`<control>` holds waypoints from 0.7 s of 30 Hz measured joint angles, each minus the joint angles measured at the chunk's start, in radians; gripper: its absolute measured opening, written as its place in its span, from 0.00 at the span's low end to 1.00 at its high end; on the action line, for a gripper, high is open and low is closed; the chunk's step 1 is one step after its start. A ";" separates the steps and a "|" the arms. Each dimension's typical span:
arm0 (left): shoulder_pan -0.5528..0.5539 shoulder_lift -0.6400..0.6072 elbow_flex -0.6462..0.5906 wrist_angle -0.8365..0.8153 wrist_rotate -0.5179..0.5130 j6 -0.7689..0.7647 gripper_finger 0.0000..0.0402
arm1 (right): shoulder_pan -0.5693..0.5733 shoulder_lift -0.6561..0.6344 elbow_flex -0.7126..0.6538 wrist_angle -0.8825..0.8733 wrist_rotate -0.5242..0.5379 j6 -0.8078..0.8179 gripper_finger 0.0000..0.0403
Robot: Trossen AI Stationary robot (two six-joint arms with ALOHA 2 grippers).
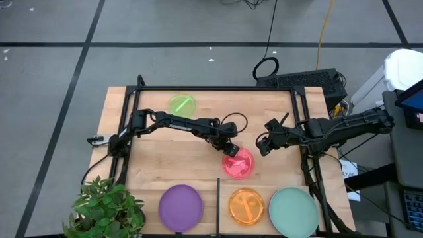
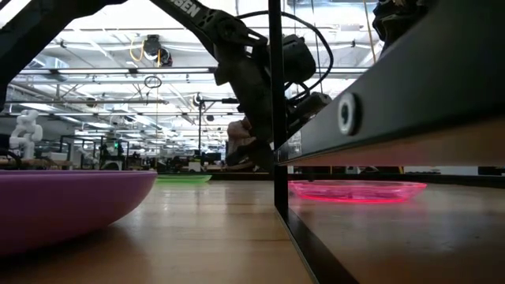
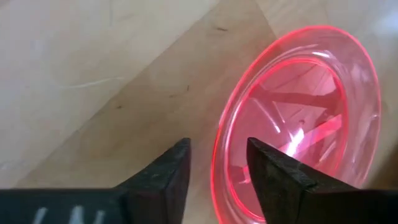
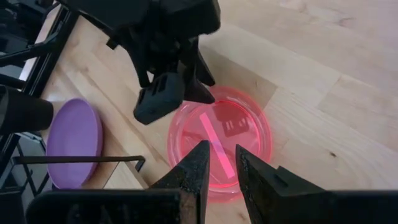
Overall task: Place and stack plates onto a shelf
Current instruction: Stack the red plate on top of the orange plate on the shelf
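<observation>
My left gripper (image 3: 217,163) had its jaws apart, straddling the near rim of the red-pink plate (image 1: 238,163) without clamping it; the plate lay flat mid-worktop. My right gripper (image 4: 218,163) hovered just beside it, jaws slightly parted, holding nothing. I judged this the pickup step: next, close on that rim, lift, and carry it toward the shelf (image 1: 264,187), where the orange plate (image 1: 246,205) and teal plate (image 1: 293,210) sat, purple plate (image 1: 180,207) beyond the divider bar (image 1: 218,205).

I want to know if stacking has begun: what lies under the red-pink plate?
Through the translucent red-pink plate only bare wood tabletop shows; no plate beneath it. The left gripper straddles its rim, hiding a small part.
</observation>
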 joint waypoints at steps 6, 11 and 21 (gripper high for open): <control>-0.031 0.001 -0.001 0.013 -0.032 0.004 0.27 | 0.000 0.000 0.000 0.005 0.000 0.000 0.15; -0.046 0.001 -0.001 0.019 -0.063 0.006 0.18 | 0.000 0.000 0.000 0.005 0.000 -0.004 0.15; -0.052 0.001 -0.001 0.045 -0.082 -0.005 0.01 | 0.000 -0.039 0.000 0.024 -0.003 -0.004 0.15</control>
